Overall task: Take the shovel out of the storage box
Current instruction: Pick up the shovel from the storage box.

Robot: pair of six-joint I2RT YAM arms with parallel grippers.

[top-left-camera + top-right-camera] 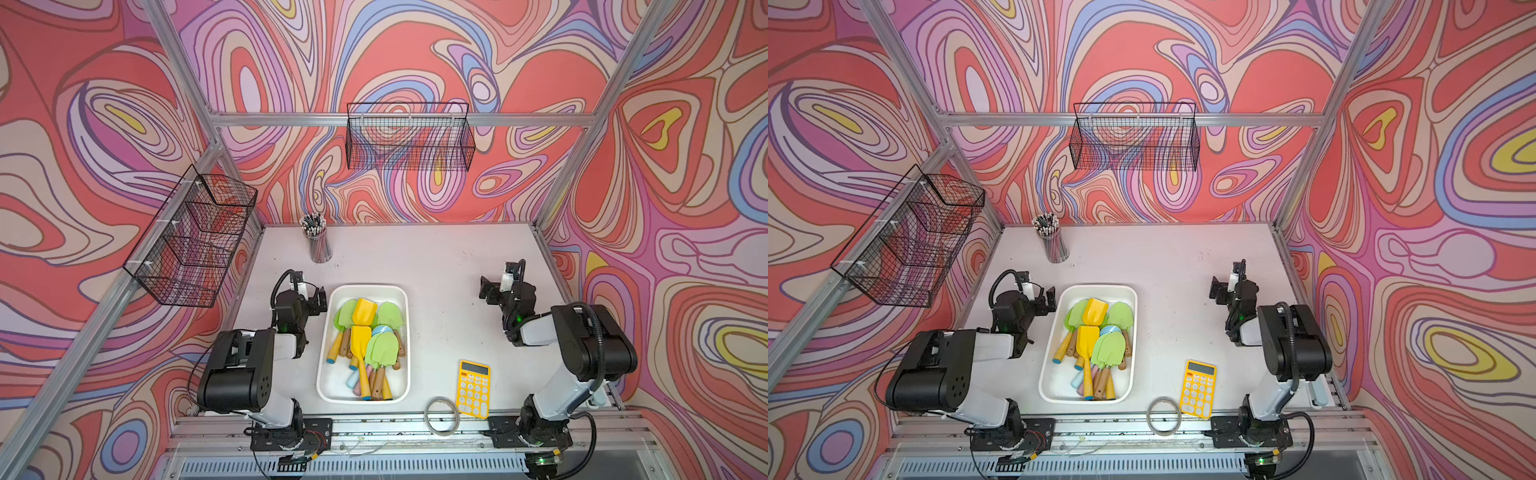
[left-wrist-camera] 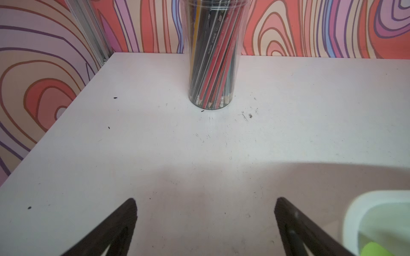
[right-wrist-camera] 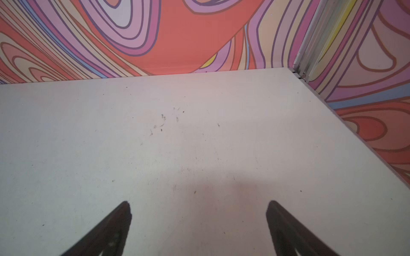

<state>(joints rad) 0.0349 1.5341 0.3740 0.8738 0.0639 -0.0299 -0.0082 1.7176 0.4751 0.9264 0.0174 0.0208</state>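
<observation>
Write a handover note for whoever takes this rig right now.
Left gripper: open, empty, over the table beside a far corner of the box.
Right gripper: open, empty, over bare table, well away from the box.
Box: between the two arms, with green, yellow and blue shovels piled inside.
Done: nothing, no shovel is out.
To do: grip one shovel, lift it clear of the box, set it on the table.
</observation>
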